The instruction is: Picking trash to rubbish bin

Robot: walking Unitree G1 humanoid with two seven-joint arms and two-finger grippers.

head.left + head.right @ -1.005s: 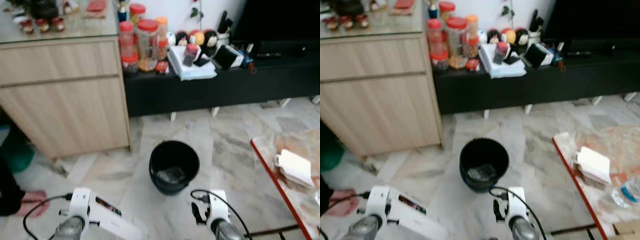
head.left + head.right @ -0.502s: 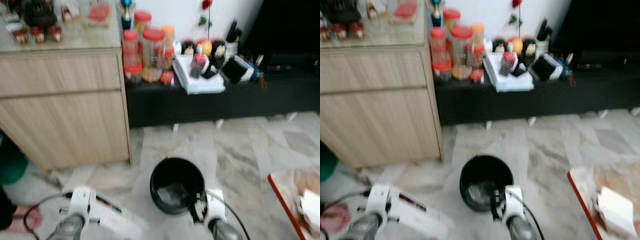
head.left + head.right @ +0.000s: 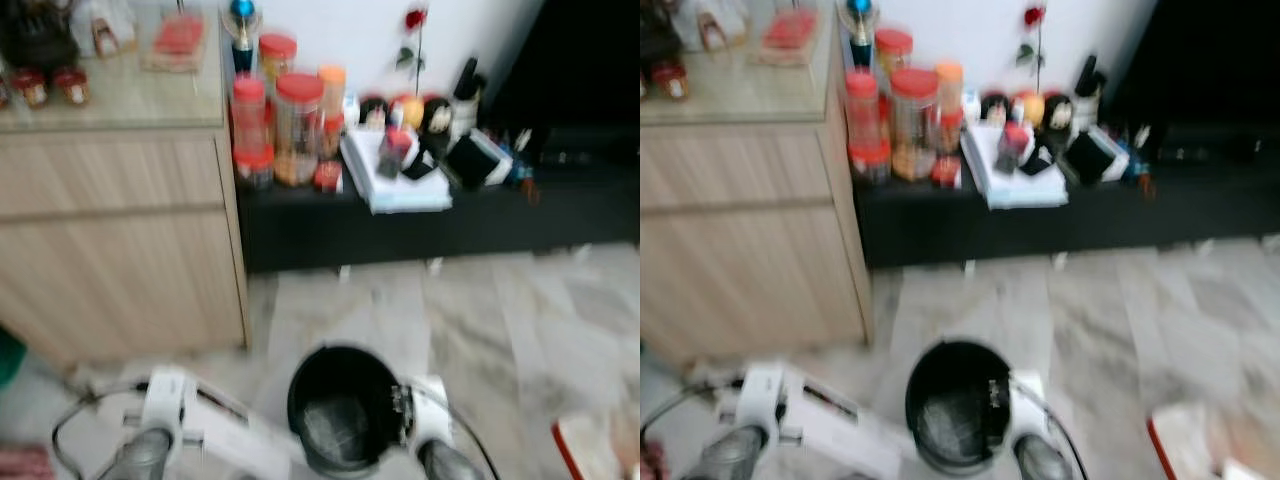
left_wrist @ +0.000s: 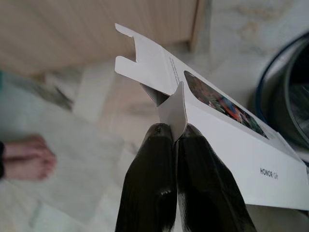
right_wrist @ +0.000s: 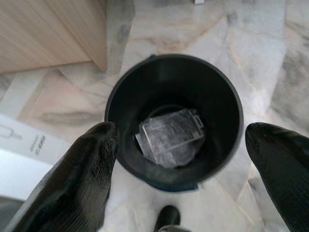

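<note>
L tool (image 4: 175, 140) pinched tight on flap of white carton (image 4: 227, 150), just beside bin (image 5: 174, 116). R tool (image 5: 178, 159) wide open above bin; R wrist cam shows clear plastic tray (image 5: 169, 137) at bin bottom. L wrist cam: a bare foot (image 4: 26, 157) on marble floor (image 4: 72, 159).

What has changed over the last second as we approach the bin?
The camera has moved: the black bin now sits lower and nearer in the head views, between the two arms, and the red-edged table has nearly slid out to the right. The left pincer still clamps the white carton; the right pincer stays open over the bin, where clear plastic already lies.
</note>
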